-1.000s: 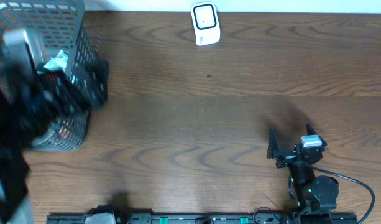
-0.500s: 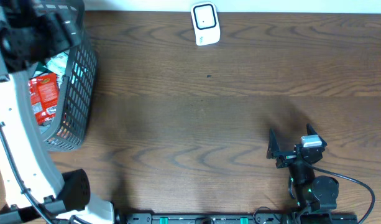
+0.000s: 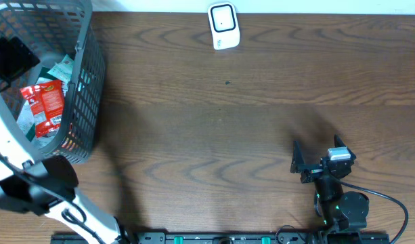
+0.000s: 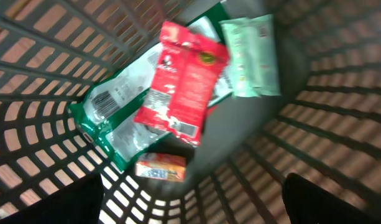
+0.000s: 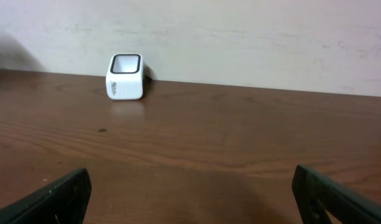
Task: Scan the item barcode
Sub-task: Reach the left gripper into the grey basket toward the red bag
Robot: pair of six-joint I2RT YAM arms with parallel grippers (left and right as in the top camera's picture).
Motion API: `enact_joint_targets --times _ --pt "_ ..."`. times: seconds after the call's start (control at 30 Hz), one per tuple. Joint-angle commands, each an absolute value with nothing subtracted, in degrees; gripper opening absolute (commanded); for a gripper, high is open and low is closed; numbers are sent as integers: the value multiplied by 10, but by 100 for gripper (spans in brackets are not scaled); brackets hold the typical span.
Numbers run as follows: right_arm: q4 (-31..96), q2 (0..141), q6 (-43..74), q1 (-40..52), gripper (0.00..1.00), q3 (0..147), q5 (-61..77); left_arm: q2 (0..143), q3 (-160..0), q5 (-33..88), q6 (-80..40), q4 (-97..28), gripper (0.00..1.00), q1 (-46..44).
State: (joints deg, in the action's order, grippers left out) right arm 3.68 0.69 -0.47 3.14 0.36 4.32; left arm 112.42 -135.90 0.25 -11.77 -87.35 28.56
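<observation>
Left gripper [image 4: 190, 202] hangs wide open, empty, over the basket [image 3: 89, 74] at upper left — red packet [image 4: 181, 87] lies atop overlapping pouches [image 4: 249, 56], so a grab may snag two — or the mesh

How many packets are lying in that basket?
4: the red packet on top, the green packet under it, the pale packet at its upper right, the small orange packet below. More may lie hidden.
</observation>
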Motion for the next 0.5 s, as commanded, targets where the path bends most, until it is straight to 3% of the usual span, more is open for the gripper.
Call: enact_joint_targets --times 0.0,0.47 --pt "39 4 -7 25 99 3 46 1165 -1360 -7 -118 -879 93 299" --pt "39 4 -7 25 99 3 46 1288 -1344 -7 -100 -882 93 299"
